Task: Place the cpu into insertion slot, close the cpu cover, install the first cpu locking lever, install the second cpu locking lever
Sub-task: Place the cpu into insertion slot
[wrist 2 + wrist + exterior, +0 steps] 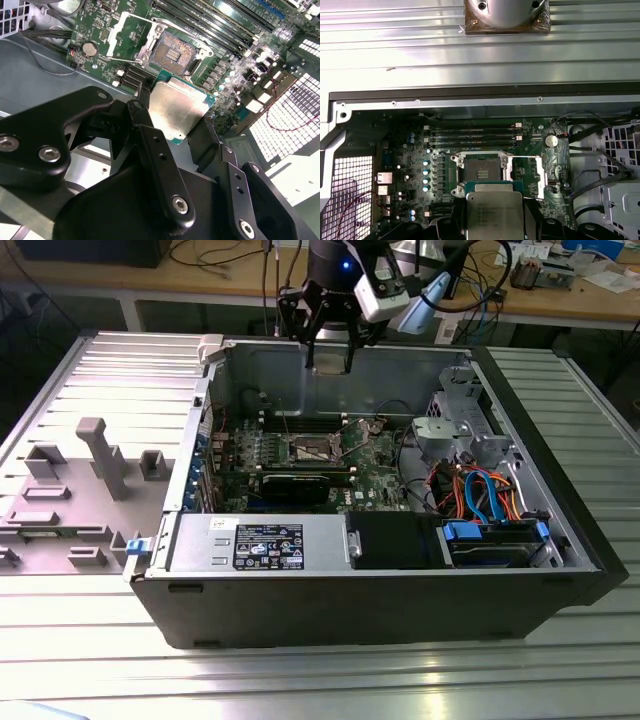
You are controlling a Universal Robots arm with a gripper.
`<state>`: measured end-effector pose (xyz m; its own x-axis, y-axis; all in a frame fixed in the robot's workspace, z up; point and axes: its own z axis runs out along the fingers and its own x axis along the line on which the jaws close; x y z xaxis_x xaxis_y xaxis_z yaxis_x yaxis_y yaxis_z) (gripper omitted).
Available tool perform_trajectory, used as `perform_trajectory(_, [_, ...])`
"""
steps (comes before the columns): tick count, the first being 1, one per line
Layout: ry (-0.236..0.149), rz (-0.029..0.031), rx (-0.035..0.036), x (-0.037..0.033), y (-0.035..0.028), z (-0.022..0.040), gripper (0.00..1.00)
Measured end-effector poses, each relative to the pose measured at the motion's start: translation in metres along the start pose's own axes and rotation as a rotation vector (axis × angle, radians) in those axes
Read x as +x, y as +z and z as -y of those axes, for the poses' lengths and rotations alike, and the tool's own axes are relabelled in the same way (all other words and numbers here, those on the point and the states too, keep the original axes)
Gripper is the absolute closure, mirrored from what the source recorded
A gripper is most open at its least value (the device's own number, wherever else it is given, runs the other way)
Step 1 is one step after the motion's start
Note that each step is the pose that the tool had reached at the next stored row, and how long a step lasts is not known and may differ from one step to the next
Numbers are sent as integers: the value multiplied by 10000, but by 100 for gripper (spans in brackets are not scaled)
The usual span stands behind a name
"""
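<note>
My gripper [330,355] hangs above the back wall of the open computer case [160,590], shut on the cpu [177,107], a flat square chip with a silvery top. In both wrist views the chip sits between the black fingers [150,135], a short way above the green motherboard [410,165]. The insertion slot [172,50] lies bare just beyond the chip's edge, its dark pin field showing [481,170]. The cpu cover [125,35] is swung open beside the socket [310,450].
Long memory slots [470,135] run past the socket. A labelled silvery grey power supply [265,545], a blue-latched black drive cage [495,540] and orange and blue cables [480,490] fill the case's front and the exterior view's right. Grey fixture blocks [100,455] stand outside it.
</note>
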<state>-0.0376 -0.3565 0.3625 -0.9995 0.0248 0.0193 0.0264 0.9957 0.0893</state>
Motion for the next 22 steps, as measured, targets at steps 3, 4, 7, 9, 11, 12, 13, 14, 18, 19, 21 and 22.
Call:
perform_trajectory(3, [0, 0, 0, 3, 2, 0, 45])
perform_trajectory(4, [1, 0, 0, 4, 2, 0, 45])
perform_trajectory(7, [0, 0, 0, 7, 4, 1, 45])
perform_trajectory(9, [0, 0, 0, 11, 6, 1, 45])
perform_trajectory(11, [0, 0, 0, 12, 7, 1, 45])
perform_trajectory(12, [0, 0, 0, 13, 7, 1, 45])
perform_trajectory(13, [0, 1, 0, 15, 9, 1, 45])
perform_trajectory(14, [0, 0, 0, 16, 11, 1, 45])
perform_trajectory(18, [0, 1, 0, 21, 14, 2, 45])
perform_trajectory(19, [3, 1, -1, 27, 17, 2, 45])
perform_trajectory(21, [-1, 0, 0, 30, 22, 3, 45])
perform_trajectory(22, [0, 1, 0, 32, 27, 3, 45])
